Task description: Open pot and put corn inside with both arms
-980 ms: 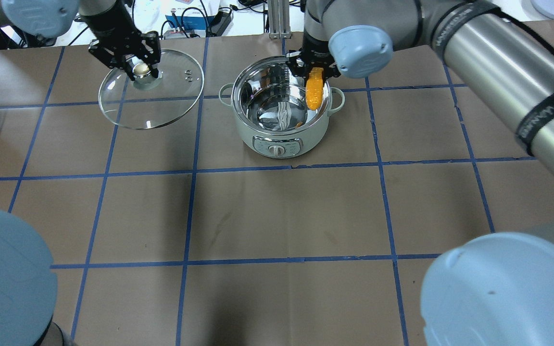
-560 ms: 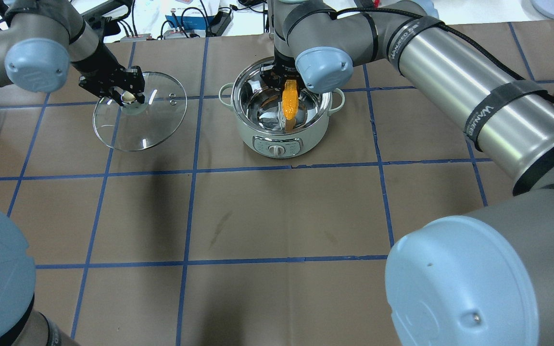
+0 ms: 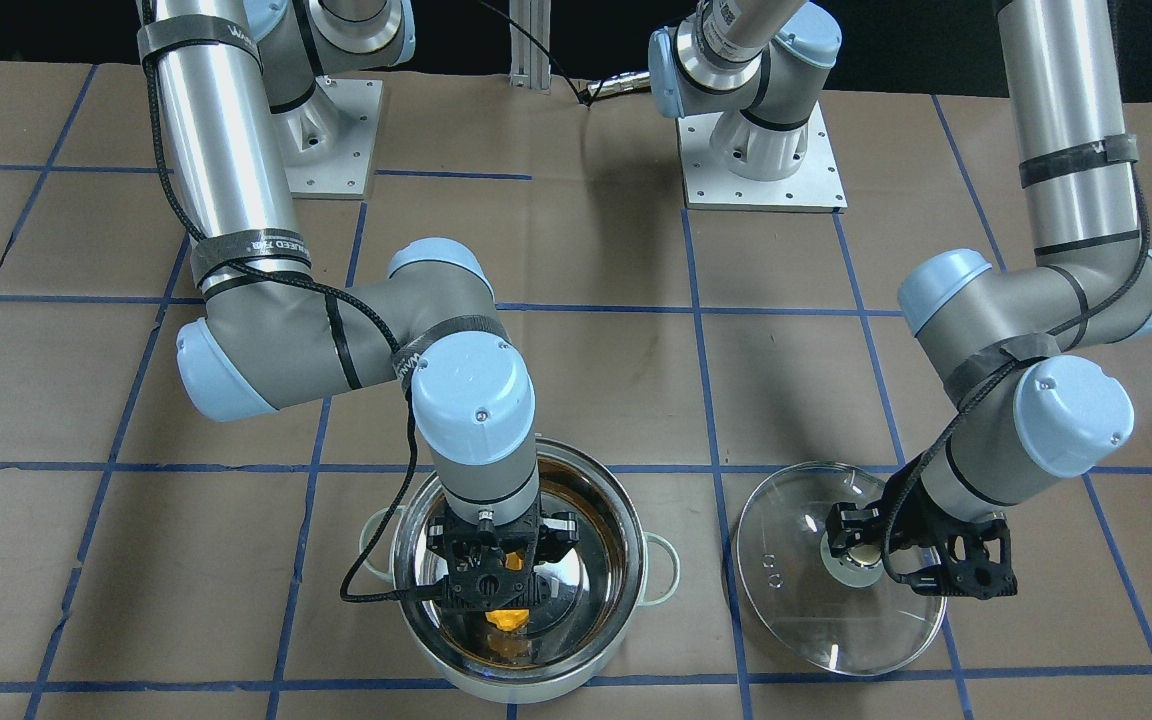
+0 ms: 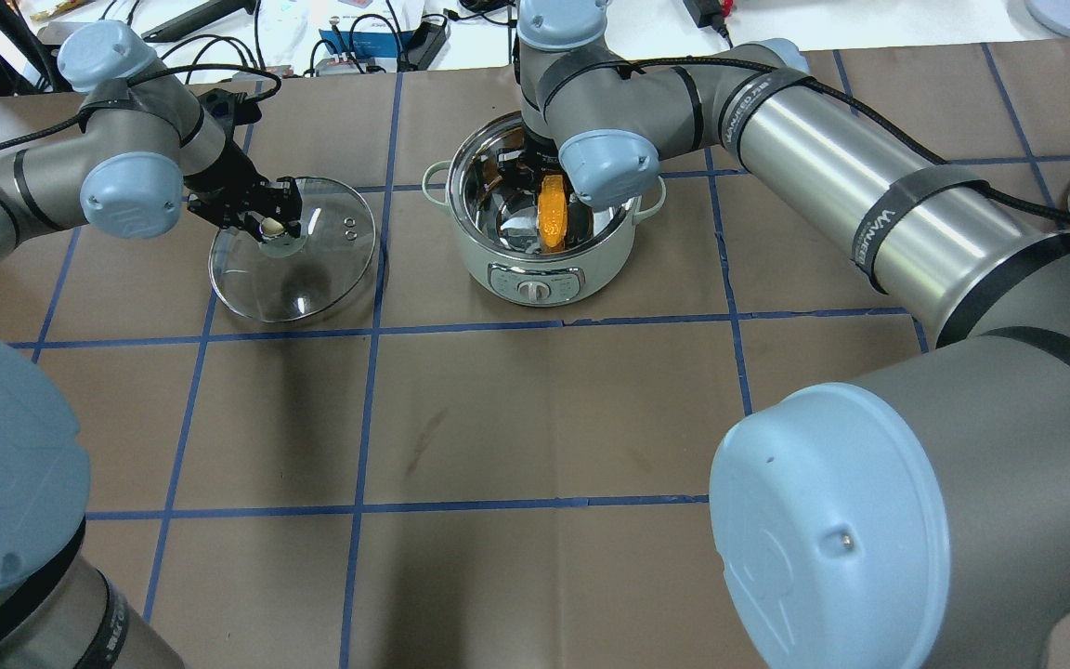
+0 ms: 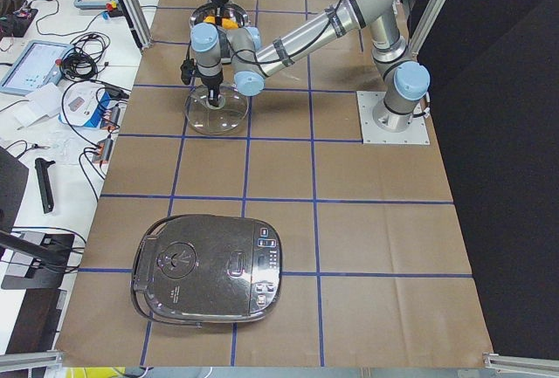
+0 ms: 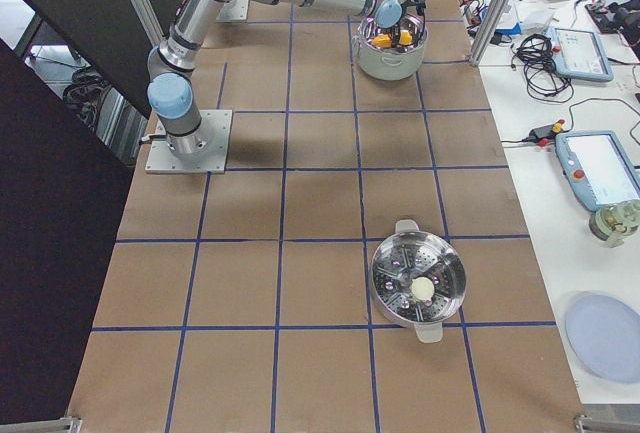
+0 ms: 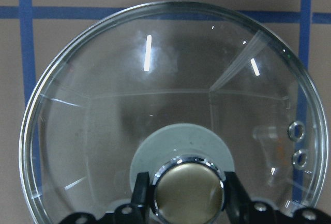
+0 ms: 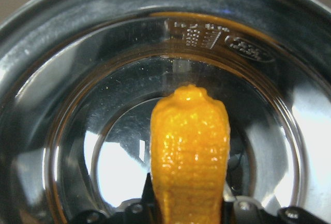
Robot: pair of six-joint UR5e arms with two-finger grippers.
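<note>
At the far middle of the desk (image 4: 554, 409), the pot (image 4: 489, 255) stands open. The jaws of the right arm (image 4: 804, 139) are down inside it, closed on the upper end of the corn (image 4: 553, 212). The cob hangs tip-down over the shiny floor; whether it touches cannot be told. Beside the pot, apart from it, the jaws of the left arm (image 4: 43, 181) are clamped on the knob (image 7: 187, 195) of the glass lid (image 4: 312, 279), which is tilted, low over the desk. A stamped scale and an oval logo (image 8: 249, 48) mark the pot's inner wall, both unreadable. The white lettering on the right arm's black strap (image 4: 893, 218) is too blurred to read.
</note>
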